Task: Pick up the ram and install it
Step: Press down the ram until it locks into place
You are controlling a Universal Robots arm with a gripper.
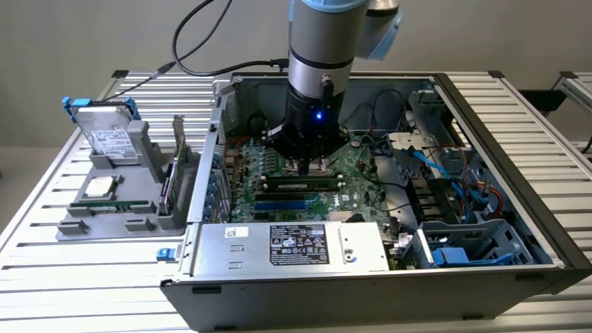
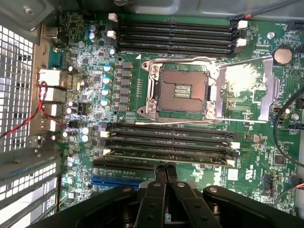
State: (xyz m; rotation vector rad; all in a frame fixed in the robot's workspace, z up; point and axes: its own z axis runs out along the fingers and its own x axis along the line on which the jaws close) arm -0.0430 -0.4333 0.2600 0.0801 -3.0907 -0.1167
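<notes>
**Closed gripper over the seated ram**

Exterior view: the gripper (image 1: 306, 166) hangs from the arm inside the open computer case (image 1: 518, 277), its black fingers pressed together with nothing between them, tips just above the motherboard (image 1: 361, 177). Directly below the fingertips lies the ram (image 1: 298, 183), a long green stick lying lengthwise in one of the black slots. To the exterior view's left of the case, a grey holder (image 1: 138, 215) on the slatted table (image 1: 55, 291) carries a silver hard drive (image 1: 107, 135) standing tilted. A silver power supply box (image 1: 296, 246) with a black label sits at the near edge of the case.

Wrist view: the gripper (image 2: 165, 167) shows two black fingers meeting tip to tip, gripping nothing. Just beyond the tips, the ram (image 2: 166, 154) sits in the slot nearest the fingers, within a bank of long black slots with white end clips. The open CPU socket (image 2: 183, 90) lies between this bank and a second bank of slots (image 2: 175, 35).
</notes>
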